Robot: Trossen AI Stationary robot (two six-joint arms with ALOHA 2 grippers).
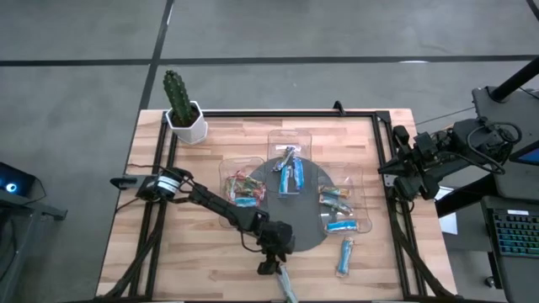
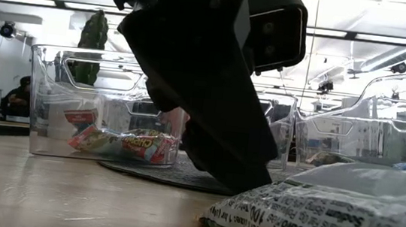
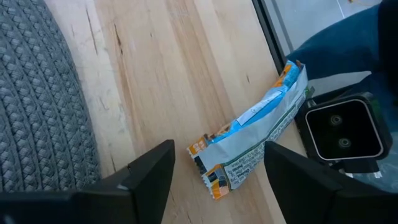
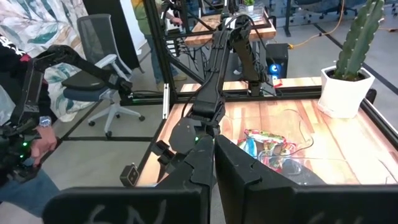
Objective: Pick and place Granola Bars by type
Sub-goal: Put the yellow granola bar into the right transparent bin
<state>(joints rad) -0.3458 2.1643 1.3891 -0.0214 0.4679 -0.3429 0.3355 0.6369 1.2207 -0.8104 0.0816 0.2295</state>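
Left end effector [image 3: 214, 171]: spread wide and holding nothing, low over the near edge of the table [image 1: 210, 139], just off the round grey mat [image 1: 307, 210]; seen from above it sits at about 6 o'clock of that mat.
Target bar: a blue-and-silver granola bar [image 3: 255, 134] lying flat on the bare wood, its near end between the two dark fingers [image 3: 146, 180] in the left wrist view, not yet touched by either.
Long axis: the bar runs away from the end effector at a slant, toward about 1 o'clock in the left wrist view, so the fingers straddle its short width.
Direction from end effector: straight ahead and below; from above, the bar [image 1: 286, 284] pokes out toward 5 o'clock of the end effector, at the table's front edge.
Nearer arm: the left, by far.
Right end effector [image 4: 214, 162]: fingers pressed together, empty, parked off the table's right side, at 3 o'clock.
Other bars: red-wrapped ones in the left clear tray [image 1: 244, 189], blue ones in the trays toward 12 and 3 o'clock of the mat, and one loose blue bar [image 1: 345, 255] on the wood at about 4 o'clock.
Judgement: lowering and closing looks enough; little turning needed.
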